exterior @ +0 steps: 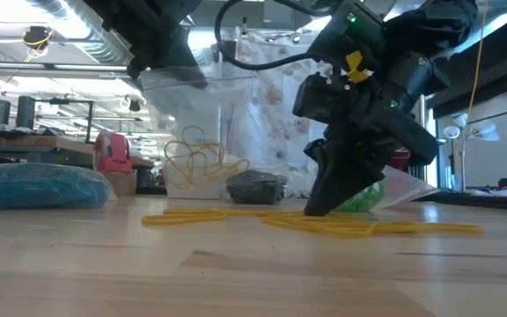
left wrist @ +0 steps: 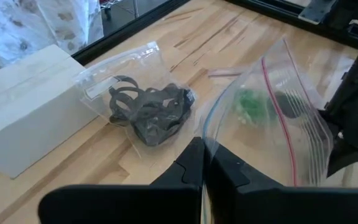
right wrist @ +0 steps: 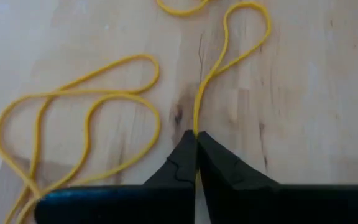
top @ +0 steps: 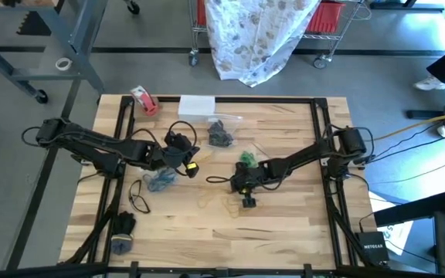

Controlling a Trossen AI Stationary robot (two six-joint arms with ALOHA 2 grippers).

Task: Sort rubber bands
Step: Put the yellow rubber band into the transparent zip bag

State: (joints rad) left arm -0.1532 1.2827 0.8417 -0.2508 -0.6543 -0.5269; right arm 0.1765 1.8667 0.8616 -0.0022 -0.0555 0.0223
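Right hand point(right wrist: 196, 134) down on counter point(top: 284, 224), clenched on one yellow rubber band point(right wrist: 229, 56) among loose yellow ones. Lift straight, slowly, so neighbours don't snag. Left hand point(left wrist: 205, 163) pinches a clear bag point(left wrist: 278, 118), holding it up.

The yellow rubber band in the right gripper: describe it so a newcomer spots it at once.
On the wooden table, find the right gripper shut at the front centre. The yellow rubber band is pinched in its tips, unlike the loose yellow bands beside it.
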